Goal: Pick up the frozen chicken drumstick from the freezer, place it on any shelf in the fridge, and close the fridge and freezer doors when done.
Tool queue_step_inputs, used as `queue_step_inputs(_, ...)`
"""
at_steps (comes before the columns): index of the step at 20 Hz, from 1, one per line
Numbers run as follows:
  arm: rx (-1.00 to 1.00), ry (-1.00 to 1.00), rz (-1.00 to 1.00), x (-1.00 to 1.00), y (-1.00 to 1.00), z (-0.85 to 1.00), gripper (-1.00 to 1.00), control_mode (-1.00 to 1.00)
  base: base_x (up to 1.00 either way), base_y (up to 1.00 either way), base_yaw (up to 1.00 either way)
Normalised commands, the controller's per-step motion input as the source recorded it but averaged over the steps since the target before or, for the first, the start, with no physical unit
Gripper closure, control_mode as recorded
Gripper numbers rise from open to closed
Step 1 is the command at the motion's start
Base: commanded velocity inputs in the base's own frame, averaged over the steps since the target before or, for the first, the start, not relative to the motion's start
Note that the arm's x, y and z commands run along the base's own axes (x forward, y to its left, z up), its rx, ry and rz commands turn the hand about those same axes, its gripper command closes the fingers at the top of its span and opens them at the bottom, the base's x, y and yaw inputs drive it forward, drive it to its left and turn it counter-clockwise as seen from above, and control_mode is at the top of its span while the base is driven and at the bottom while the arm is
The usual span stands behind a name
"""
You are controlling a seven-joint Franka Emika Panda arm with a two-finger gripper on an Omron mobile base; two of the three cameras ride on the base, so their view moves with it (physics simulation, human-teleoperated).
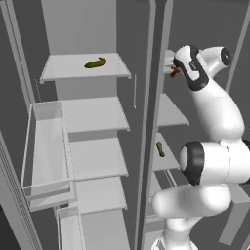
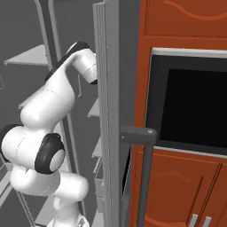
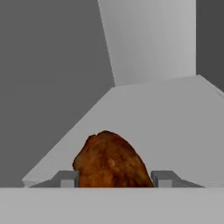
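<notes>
In the hand view the two finger tips of the gripper stand one on each side of the frozen chicken drumstick, a lumpy reddish-brown piece that fills the gap between them; they look closed against its flanks, though the actual contact falls at the lower edge and cannot be checked with certainty. Behind the drumstick a short pale shelf runs away to the grey back wall. From the left base view the white arm rises at the lower right and bends its wrist into the upper part of the freezer, the narrower compartment on the right, where a small reddish bit of the drumstick shows just beside the hand. Lower in the same compartment a dark green pickle-like item lies on a narrow shelf. To the left stands the open fridge, with broad pale shelves stacked one above another, and on the topmost of them a second green pickle-like item rests. In the right base view the freezer door stands open edge-on, its dark bar handle in front of the orange-brown cabinets and a black oven window.
</notes>
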Motion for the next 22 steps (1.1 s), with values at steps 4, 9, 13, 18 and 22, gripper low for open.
queue_step_inputs(4,0.00,0.00,0.00,0.00,0.00,0.00,1.00,-1.00,0.00,0.00,0.00)
queue_step_inputs(9,-0.01,0.00,-0.02,-0.19,0.05,0.03,1.00,-1.00,0.00,0.00,0.00)
queue_step_inputs(13,0.00,0.00,-0.05,-1.00,-0.04,0.39,1.00,-1.00,0.00,0.00,0.00)
queue_step_inputs(18,0.00,0.03,0.00,-1.00,-0.20,0.27,1.00,-1.00,0.00,0.00,0.00)
queue_step_inputs(22,-0.24,0.36,0.00,-1.00,-0.02,-0.19,1.00,-1.00,0.00,0.00,0.00)
